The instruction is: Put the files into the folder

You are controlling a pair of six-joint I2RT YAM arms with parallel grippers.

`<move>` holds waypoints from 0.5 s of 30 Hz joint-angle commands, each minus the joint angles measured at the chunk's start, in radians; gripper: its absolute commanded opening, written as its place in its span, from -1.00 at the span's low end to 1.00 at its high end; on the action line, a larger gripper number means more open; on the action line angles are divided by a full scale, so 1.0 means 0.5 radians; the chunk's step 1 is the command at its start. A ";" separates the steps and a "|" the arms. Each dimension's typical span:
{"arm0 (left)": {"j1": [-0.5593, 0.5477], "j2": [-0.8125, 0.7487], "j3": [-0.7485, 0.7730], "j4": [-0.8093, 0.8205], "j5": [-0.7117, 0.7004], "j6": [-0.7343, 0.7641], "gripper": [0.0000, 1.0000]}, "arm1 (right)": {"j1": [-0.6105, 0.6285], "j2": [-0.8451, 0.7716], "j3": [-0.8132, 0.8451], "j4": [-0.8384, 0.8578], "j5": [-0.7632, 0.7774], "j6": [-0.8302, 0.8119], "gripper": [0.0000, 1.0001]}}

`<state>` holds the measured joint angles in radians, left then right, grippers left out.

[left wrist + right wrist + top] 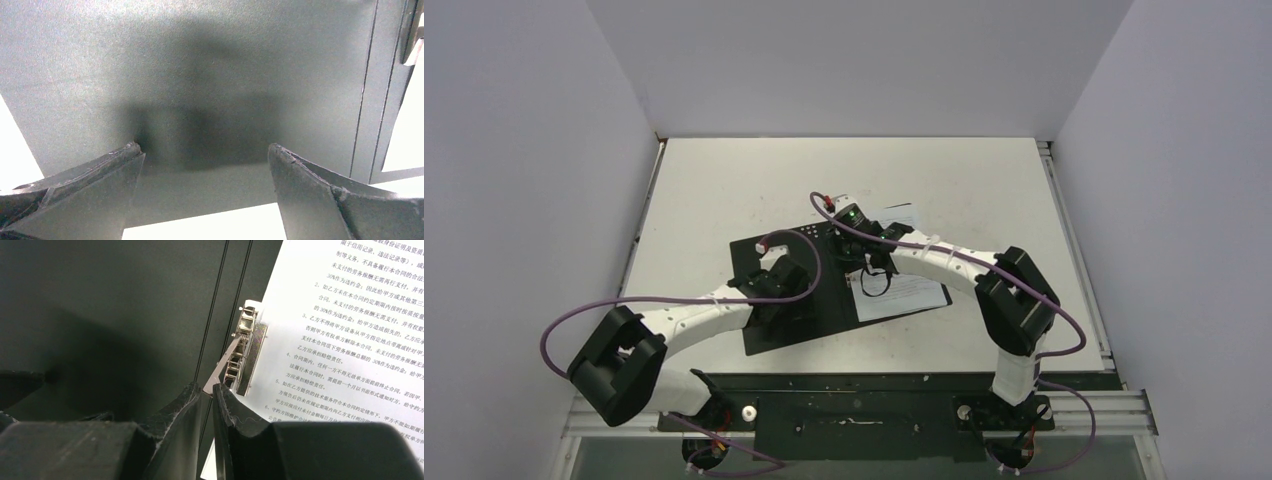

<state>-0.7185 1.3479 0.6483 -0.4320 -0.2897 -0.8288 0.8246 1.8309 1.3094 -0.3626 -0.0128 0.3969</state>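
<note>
**Right gripper on the clip, sheets already laid in**

Plain white walls box in a pale table. At its centre the folder lies open, black inside facing up. The files rest on its right half, and their left edge reaches the spine clip.

In the right wrist view, the right gripper sits at the spine. Its jaws are drawn in to a thin slit, with the tip of the raised clip lever caught between them. Printed text fills the upper right of that frame.

The left gripper is over the folder's left inner cover, jaws spread wide and holding nothing. Whether its fingertips actually press on the cover cannot be told.

The step in hand looks like working the clip to fasten the sheets. The next move probably calls for swinging the lever flat without losing the thin metal tip. The paper edge must also stay tucked under the clip, and the left arm could steady the cover.
</note>
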 commanded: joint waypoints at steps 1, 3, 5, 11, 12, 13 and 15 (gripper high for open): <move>-0.008 0.109 -0.101 0.091 0.125 -0.098 0.94 | 0.033 0.023 0.082 -0.056 0.092 -0.058 -0.68; -0.007 0.114 -0.109 0.099 0.134 -0.111 0.93 | 0.040 0.026 0.078 -0.075 0.109 -0.070 -0.71; -0.008 0.116 -0.112 0.102 0.140 -0.124 0.93 | 0.049 0.035 0.075 -0.099 0.119 -0.083 -0.73; 0.000 0.098 -0.135 0.124 0.151 -0.172 0.94 | 0.072 0.050 0.032 -0.123 0.167 -0.104 -0.79; 0.005 0.095 -0.143 0.139 0.163 -0.180 0.94 | 0.075 0.050 0.022 -0.127 0.172 -0.107 -0.80; 0.014 0.090 -0.155 0.153 0.177 -0.187 0.94 | 0.077 0.053 0.011 -0.128 0.181 -0.110 -0.81; 0.025 0.087 -0.177 0.180 0.202 -0.203 0.94 | 0.081 0.052 -0.016 -0.128 0.195 -0.113 -0.82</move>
<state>-0.7166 1.3472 0.6361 -0.3862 -0.3042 -0.8585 0.8547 1.8439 1.3094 -0.3962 0.0380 0.3580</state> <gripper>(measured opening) 0.969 0.096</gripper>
